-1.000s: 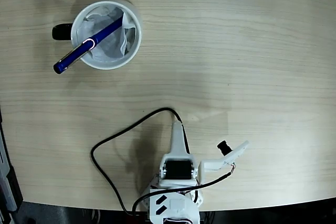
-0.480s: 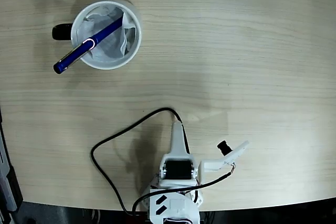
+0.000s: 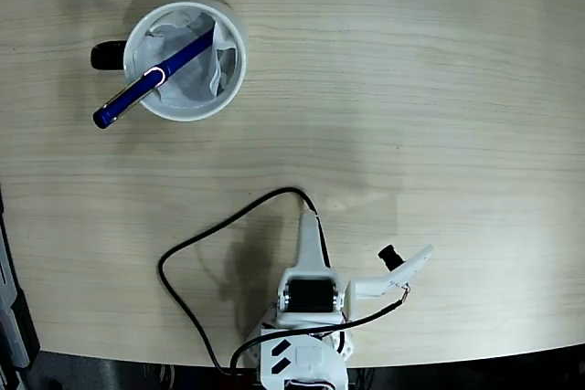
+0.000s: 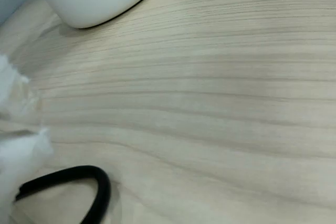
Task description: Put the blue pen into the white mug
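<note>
Worktop [image 3: 411, 98]: pale wood grain, filled the fixed view; seen close and low in the wrist view.

Arm [image 3: 309, 317]: white, folded back at the bottom edge of the fixed view, well apart from the mug. A black cable [image 3: 206, 244] looped out from its base across the wood; the same cable showed as a dark arc at the lower left of the wrist view.

Hand [image 3: 313, 226]: a single narrow white finger pointed up the picture, resting low over the wood. It held nothing. Whether it was open or closed, I could not tell; in the wrist view only blurred white shapes showed at the left edge.

Mug [image 3: 186, 61]: white, upper left in the fixed view, black handle on its left side, crumpled white paper inside. In the wrist view its lower wall sat at the top left.

Pen [image 3: 151, 82]: blue, lay slanted in the mug, one end down in the paper, the clip end leaning on the lower-left rim and sticking out past it.
</note>
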